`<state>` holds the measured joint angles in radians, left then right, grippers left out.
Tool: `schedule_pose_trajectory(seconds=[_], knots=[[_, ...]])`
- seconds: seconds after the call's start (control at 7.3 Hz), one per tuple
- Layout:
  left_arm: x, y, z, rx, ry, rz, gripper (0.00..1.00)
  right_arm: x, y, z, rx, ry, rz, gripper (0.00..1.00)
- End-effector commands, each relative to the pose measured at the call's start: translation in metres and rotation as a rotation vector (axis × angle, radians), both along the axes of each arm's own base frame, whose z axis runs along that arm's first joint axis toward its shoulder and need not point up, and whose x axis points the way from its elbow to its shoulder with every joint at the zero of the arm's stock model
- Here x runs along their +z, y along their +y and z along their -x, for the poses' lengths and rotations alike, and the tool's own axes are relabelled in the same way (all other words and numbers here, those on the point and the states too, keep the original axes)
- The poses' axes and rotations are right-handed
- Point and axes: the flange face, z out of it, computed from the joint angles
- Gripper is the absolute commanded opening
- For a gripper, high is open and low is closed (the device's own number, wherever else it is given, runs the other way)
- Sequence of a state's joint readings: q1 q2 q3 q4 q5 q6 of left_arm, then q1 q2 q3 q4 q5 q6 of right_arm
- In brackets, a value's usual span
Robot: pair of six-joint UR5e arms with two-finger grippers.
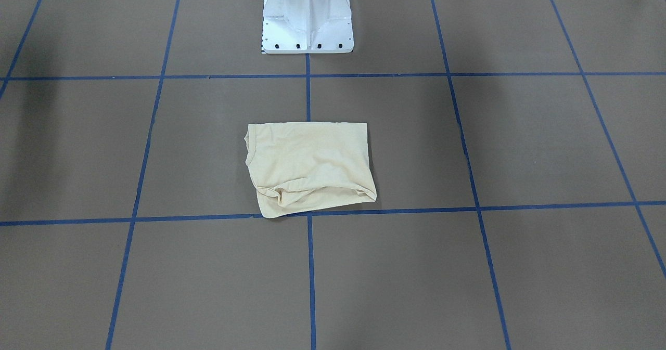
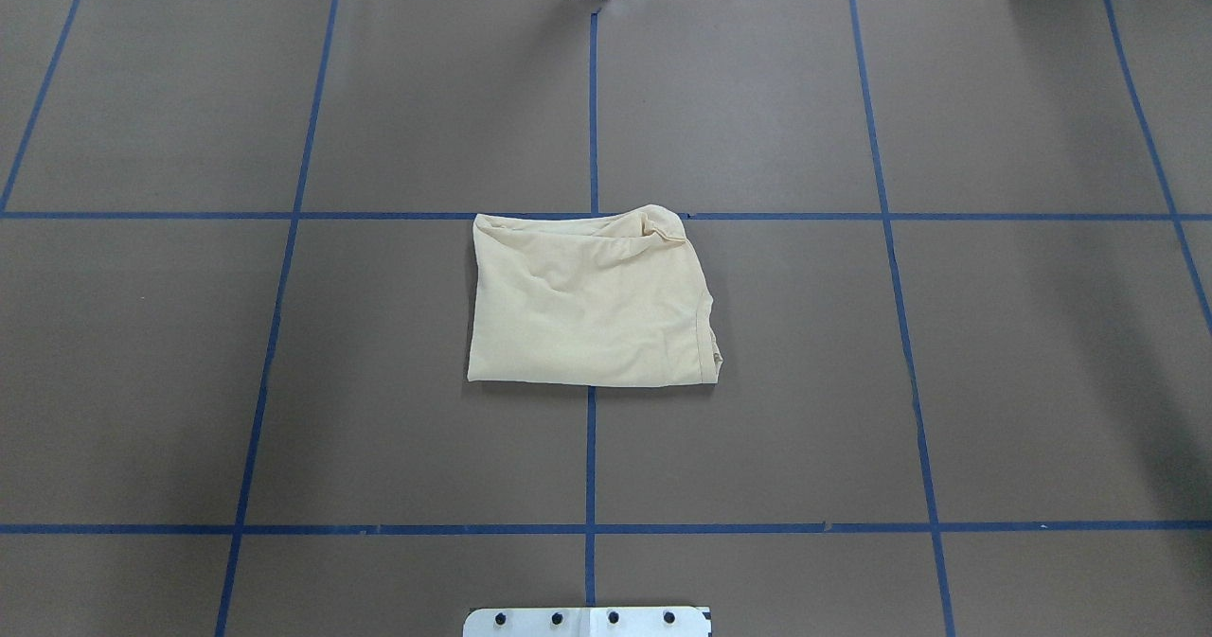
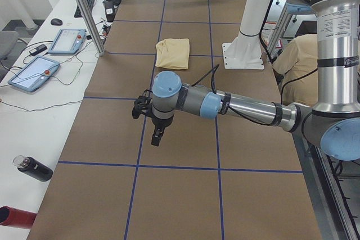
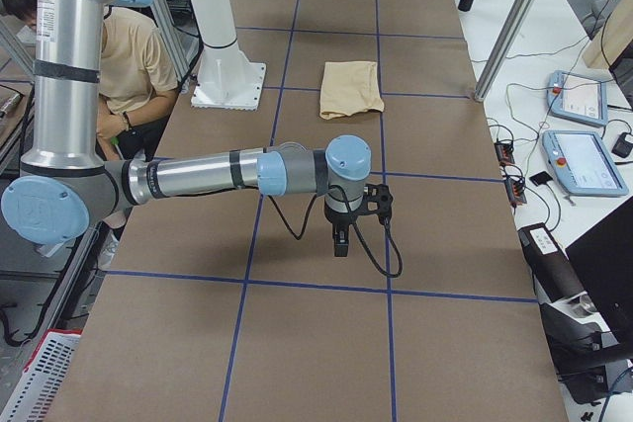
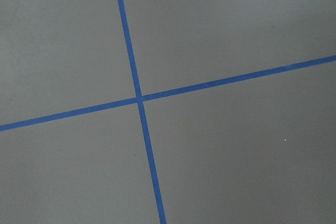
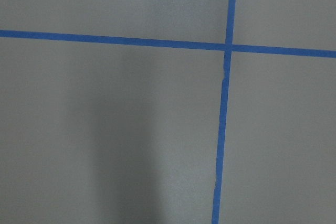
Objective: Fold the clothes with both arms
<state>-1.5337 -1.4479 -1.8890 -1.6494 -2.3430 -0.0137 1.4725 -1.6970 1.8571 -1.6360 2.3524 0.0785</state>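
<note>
The clothes are one pale cream-yellow shirt [image 1: 312, 168], folded into a compact rectangle on the middle of the brown table [image 2: 592, 301]; its print is hidden. In the exterior left view the left arm reaches low over the table, and its gripper [image 3: 157, 136] points down, far from the shirt [image 3: 173, 53]. The exterior right view shows the right gripper [image 4: 339, 242] hanging the same way, well short of the shirt [image 4: 351, 88]. I cannot tell whether either gripper is open or shut. Both wrist views show only brown table and blue tape lines.
The white pedestal base [image 1: 307, 22] stands behind the shirt. A side bench holds tablets [image 3: 34, 74] and a dark bottle [image 3: 34, 168]. A metal post [image 3: 84, 9] rises at the table's edge. A seated person [image 4: 129, 56] is beside the robot.
</note>
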Motion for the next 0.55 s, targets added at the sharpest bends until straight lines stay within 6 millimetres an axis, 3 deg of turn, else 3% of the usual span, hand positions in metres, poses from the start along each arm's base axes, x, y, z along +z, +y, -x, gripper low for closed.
schedule_pose_trajectory(seconds=[0.0, 0.41], knots=[[0.0046, 0.0022, 0.0003, -0.001, -0.001, 0.01, 1.0, 0.0013, 0.0022, 0.0009, 0.002, -0.007, 0.006, 1.0], [0.0093, 0.0059, 0.001, -0.001, 0.0, 0.02, 1.0, -0.0006, 0.0019, 0.0002, 0.004, -0.008, -0.011, 1.0]])
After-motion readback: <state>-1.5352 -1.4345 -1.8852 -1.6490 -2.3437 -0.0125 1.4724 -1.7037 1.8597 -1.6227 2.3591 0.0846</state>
